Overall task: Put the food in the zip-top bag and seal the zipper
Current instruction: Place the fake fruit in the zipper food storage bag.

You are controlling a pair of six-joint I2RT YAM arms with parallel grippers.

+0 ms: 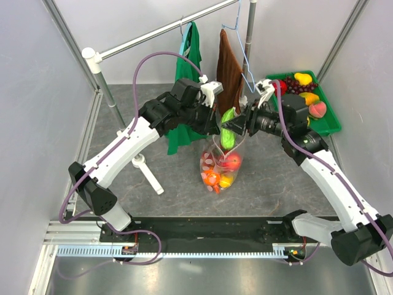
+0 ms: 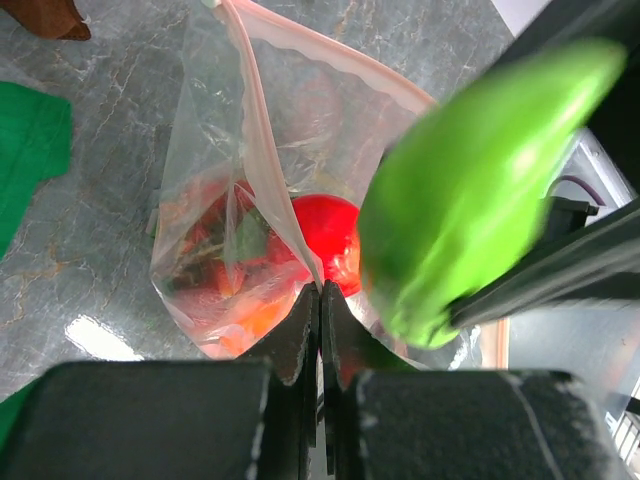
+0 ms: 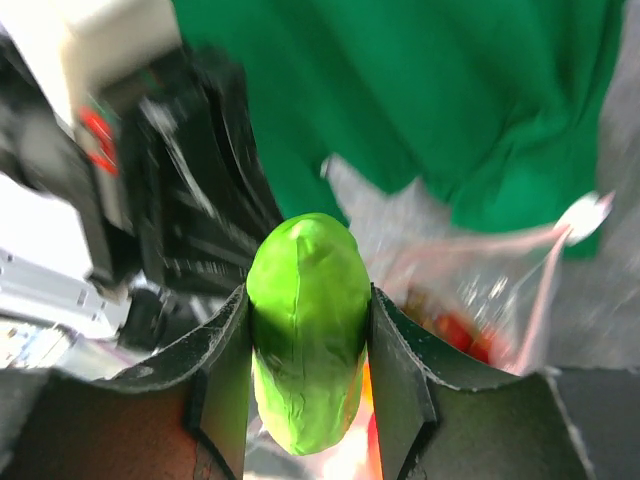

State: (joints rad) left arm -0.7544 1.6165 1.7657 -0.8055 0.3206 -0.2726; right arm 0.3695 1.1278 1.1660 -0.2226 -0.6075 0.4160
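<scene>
From the top view, the left gripper (image 1: 215, 127) is pressed together on the rim of the bag (image 1: 221, 172), which hangs upright below it with red, orange and yellow food already in its bottom. The right gripper (image 1: 238, 125) pinches a green piece (image 1: 228, 132) by its sides. The piece's long axis is close to upright, and its lower end points down at the bag's mouth, so the bag lies straight below the right gripper. More food waits in the tray (image 1: 332, 120) at far right, well apart.

In the left wrist view, the jaws of the left gripper (image 2: 320, 300) are closed with a fold of the bag (image 2: 215, 170) between them. The zipper (image 2: 340, 68) curves round an open mouth and a red fruit (image 2: 325, 228) shows inside. The green piece (image 2: 480, 190) is just beside the rim, to the right of the mouth. Whether its tip is past the rim I cannot tell.

In the right wrist view, the right gripper (image 3: 307, 300) holds the green piece (image 3: 305, 350) half-spread, one jaw on each flank and the tip sticking out ahead. The bag (image 3: 490, 290) sits ahead and to the right, against the cloth (image 3: 420, 90). By my judgement the right arm must bring the piece down and slightly across before letting go.
</scene>
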